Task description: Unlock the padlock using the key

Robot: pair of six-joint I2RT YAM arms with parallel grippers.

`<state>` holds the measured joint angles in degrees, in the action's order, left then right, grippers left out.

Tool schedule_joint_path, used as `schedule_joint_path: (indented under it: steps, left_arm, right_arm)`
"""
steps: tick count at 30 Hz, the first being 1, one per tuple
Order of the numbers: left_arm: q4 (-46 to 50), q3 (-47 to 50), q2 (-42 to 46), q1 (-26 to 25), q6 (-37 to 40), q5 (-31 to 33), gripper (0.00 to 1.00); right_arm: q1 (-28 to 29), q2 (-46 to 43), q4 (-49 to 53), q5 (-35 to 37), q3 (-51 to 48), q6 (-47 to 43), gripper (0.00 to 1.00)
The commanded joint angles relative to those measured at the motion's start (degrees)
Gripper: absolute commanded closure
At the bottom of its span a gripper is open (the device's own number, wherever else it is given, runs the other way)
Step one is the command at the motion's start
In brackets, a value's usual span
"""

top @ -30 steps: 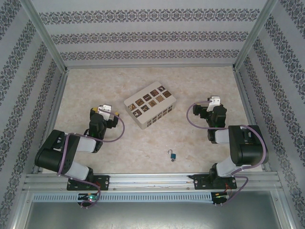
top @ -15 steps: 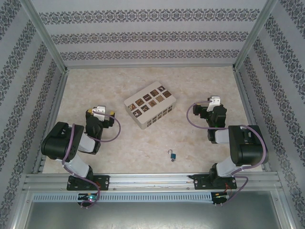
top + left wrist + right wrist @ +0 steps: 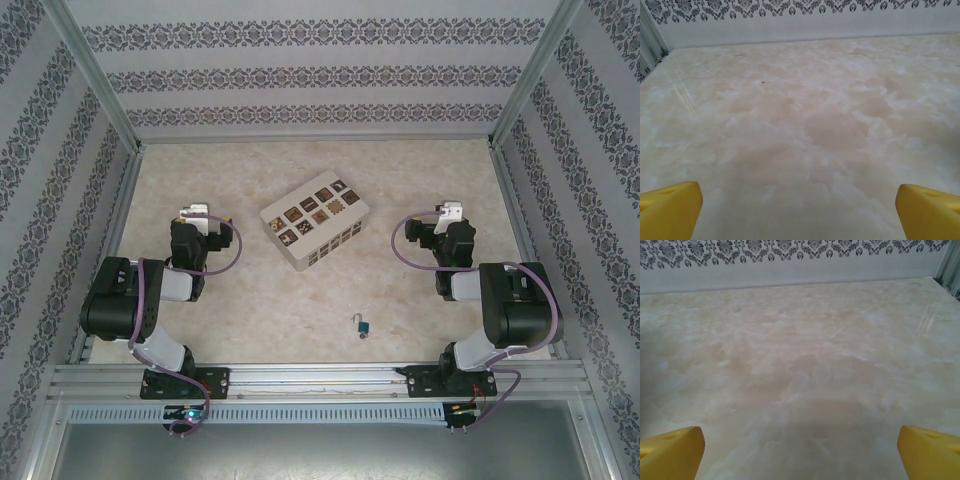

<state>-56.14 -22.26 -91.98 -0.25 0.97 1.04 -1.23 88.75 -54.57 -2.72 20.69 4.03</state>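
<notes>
You're looking at a table (image 3: pixel 300 295) that's showing cream-beige marble, with pale cloudy patches running all over it. The walls (image 3: pixel 300 70) are showing white with horizontal bands of dark grey damask ornament. The box (image 3: pixel 315 222) is showing cream sides, and its top is carrying dark brown square tiles with pale motifs. The padlock (image 3: pixel 367 329) is showing a blue-teal body and a silver shackle. Your left arm (image 3: pixel 120 305) and right arm (image 3: pixel 515 305) are showing black housings with white-grey links, and a purple cable (image 3: pixel 238 246) is looping off each. The left gripper (image 3: pixel 799 210) fingers (image 3: pixel 667 210) are showing bright yellow, and the right gripper (image 3: pixel 800 450) fingers (image 3: pixel 670 452) are showing the same yellow. The frame rail (image 3: pixel 320 381) is reading silver aluminium. A green light (image 3: pixel 178 411) is glowing at the left base.
</notes>
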Motion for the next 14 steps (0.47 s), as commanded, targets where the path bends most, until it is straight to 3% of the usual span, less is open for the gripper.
schedule_joint_path:
  steps: [1,14]
  left_arm:
    - [1.3,0.3,0.6,0.4,-1.3,-0.6,0.01]
    - [1.2,0.3,0.6,0.3,-1.2,-0.7,0.01]
  right_arm:
    - [0.6,-0.9,-0.3,0.9,0.7,-1.3,0.02]
    - [0.8,-0.9,0.1,1.3,0.9,-1.6,0.02]
